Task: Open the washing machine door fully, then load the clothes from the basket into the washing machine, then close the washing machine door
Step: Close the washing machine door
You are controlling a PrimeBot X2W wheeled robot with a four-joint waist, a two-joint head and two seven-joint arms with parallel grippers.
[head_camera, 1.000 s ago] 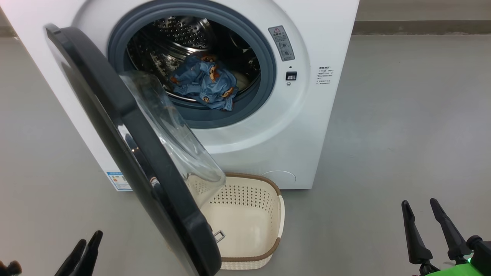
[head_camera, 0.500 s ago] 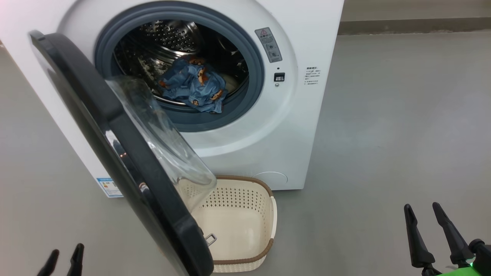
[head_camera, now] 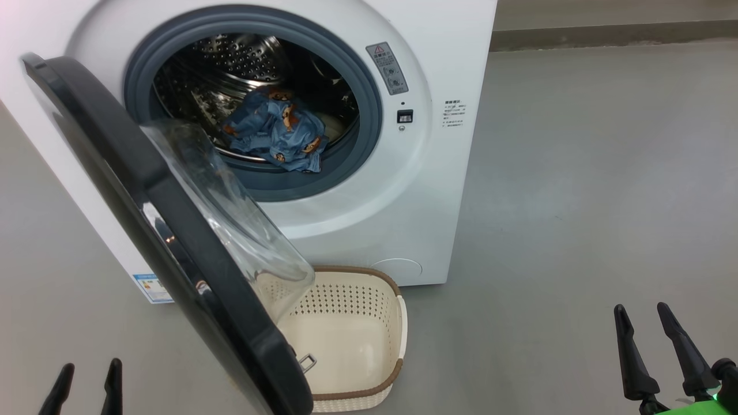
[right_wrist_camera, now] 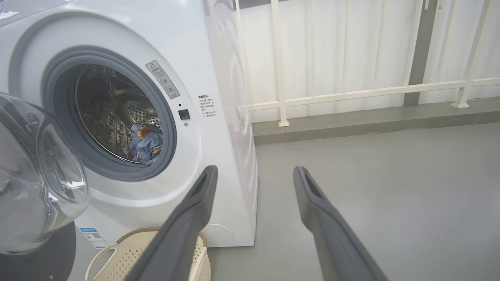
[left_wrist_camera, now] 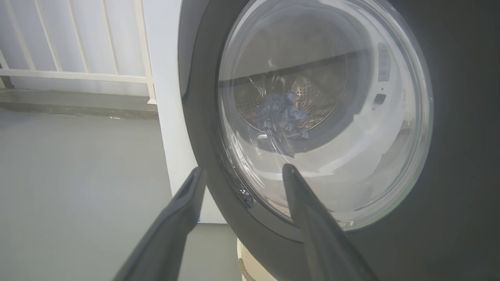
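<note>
Door is standing open close in front of my left gripper, whose fingers are gaping wide, gripping nothing.

This looks like a household laundry corner, possibly a utility balcony, though the frames do not settle which. A white front-loading washing machine stands directly on a bare, smooth grey floor. A small cream basket sits at its foot, and clothes lie in its drum. Behind, a white railing of slim upright bars runs along a raised grey kerb, backed by a plain white surface.
</note>
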